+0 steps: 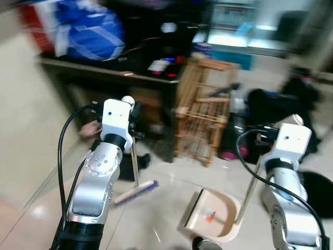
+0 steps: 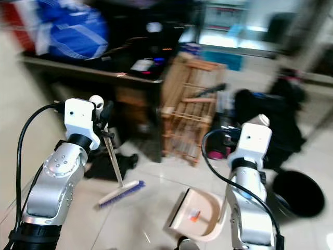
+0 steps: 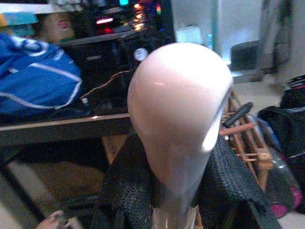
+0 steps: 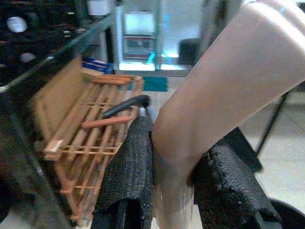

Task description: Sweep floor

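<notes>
my arms silver, white wrist housings, black cables | my black mesh-textured fingers [image 3: 125, 191] around the pale pink rounded broom handle top [image 3: 178, 109] | broom head [image 1: 136, 191] pale with purple-blue bristles | beige plastic dustpan [image 1: 210, 214] with a small orange-red sticker on it | blue bag with white stripes [image 1: 88, 28] | reddish-brown wooden slatted rack [image 1: 204, 112] | glossy cream tiled floor [image 1: 156, 219]

Clutter behind the tiled floor [image 1: 166, 208].
A blue bag [image 1: 86, 28] sits on the dark table [image 1: 104, 70]; a wooden rack [image 1: 205, 112] leans just beside the table, with a black bag [image 1: 276, 107] and a black bin [image 2: 297, 194] to the right.
</notes>
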